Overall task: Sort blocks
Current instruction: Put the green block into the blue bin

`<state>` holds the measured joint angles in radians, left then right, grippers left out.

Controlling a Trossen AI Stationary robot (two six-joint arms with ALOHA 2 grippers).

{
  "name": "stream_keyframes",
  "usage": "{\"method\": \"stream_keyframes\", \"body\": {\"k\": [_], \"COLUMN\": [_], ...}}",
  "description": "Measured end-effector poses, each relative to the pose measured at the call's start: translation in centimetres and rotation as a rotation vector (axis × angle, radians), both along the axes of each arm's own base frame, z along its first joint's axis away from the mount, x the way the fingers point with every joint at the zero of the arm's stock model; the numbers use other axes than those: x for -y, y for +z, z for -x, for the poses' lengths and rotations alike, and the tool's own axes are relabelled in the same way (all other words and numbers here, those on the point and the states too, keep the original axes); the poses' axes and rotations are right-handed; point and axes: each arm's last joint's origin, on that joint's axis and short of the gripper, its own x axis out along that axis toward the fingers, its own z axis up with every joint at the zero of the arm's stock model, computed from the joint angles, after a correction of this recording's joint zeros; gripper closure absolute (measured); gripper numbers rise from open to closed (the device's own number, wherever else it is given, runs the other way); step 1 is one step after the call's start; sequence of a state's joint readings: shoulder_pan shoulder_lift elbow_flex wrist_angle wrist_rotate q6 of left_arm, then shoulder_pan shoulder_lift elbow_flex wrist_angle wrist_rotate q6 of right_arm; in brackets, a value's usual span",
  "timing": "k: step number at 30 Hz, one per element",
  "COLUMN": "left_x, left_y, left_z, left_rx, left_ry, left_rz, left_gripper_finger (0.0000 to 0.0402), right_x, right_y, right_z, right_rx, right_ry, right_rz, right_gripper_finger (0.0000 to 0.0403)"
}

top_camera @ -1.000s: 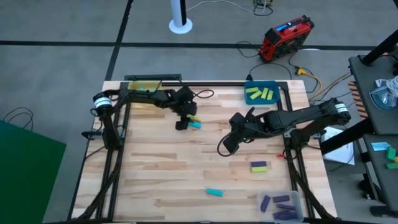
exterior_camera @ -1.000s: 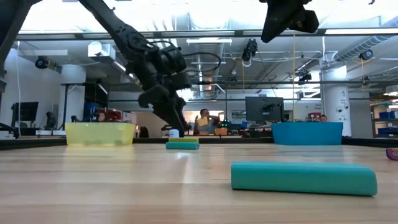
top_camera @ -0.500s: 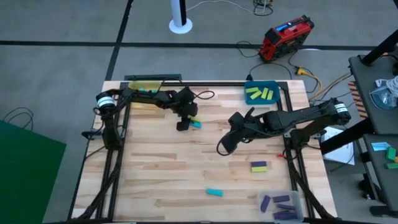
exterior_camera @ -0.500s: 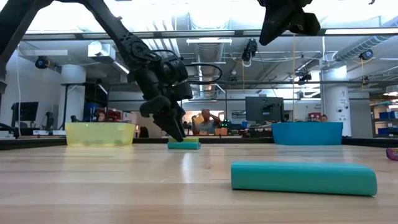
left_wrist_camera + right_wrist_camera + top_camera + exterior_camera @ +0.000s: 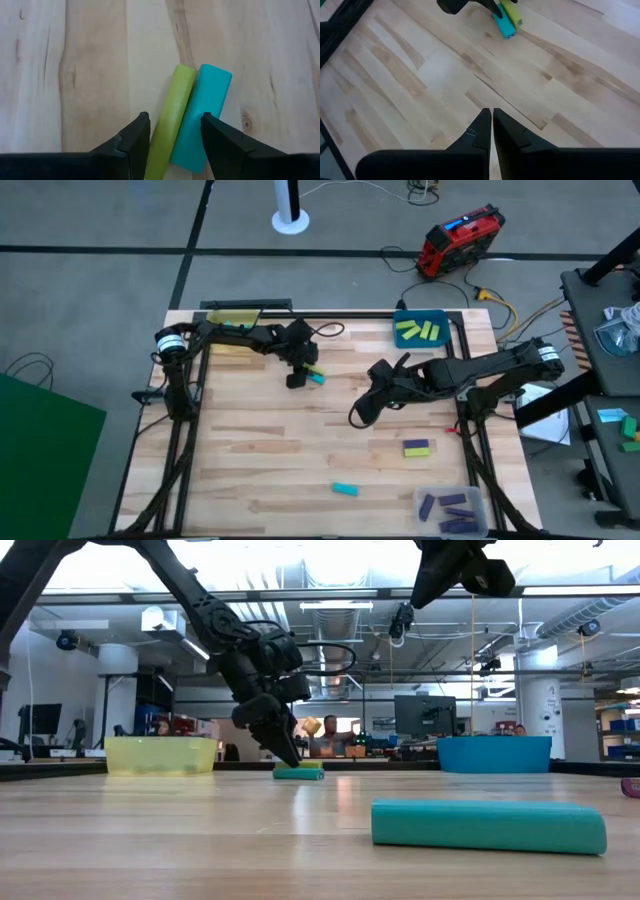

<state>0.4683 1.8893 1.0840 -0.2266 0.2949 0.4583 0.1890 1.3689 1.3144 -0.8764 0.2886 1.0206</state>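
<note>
Fingers of the left gripper (image 5: 172, 131) are spread, straddling a yellow-green flat bar (image 5: 169, 120) touching a cyan flat bar (image 5: 202, 120) on the wooden table's (image 5: 250, 450) far left. Mid-table, the raised right gripper (image 5: 491, 125) is pinched closed on nothing.

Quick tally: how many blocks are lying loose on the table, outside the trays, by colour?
cyan blocks: 2
yellow-green blocks: 2
purple block: 1
Total: 5
</note>
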Motion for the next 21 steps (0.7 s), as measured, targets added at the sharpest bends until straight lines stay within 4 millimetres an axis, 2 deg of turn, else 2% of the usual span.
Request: {"method": "stream_keyframes", "body": {"k": [6, 12, 17, 21], "left_x": [-0.06, -0.18, -0.21, -0.2], "left_y": [0.02, 0.01, 0.18, 0.07], "left_z": [-0.04, -0.01, -0.07, -0.03], "left_rx": [0.001, -0.01, -0.002, -0.011], "left_ry": [0.007, 0.038, 0.058, 0.082], "left_rz": [-0.013, -0.03, -0.021, -0.009], "left_gripper_finger": [0.0264, 0.0323, 0.0389, 0.0397], "right_x": [0.02, 0.02, 0.02, 0.0], "right_y": [0.0, 0.0, 0.0, 0.0], "right_z": [-0.01, -0.01, -0.01, 0.0], "right_rx": [0.0, 0.001, 0.001, -0.002], "right_ry": [0.001, -0.002, -0.002, 0.009], "right_rz": [0.001, -0.001, -0.001, 0.006], "right_gripper_finger": [0.0393, 0.0393, 0.0393, 0.0393]}}
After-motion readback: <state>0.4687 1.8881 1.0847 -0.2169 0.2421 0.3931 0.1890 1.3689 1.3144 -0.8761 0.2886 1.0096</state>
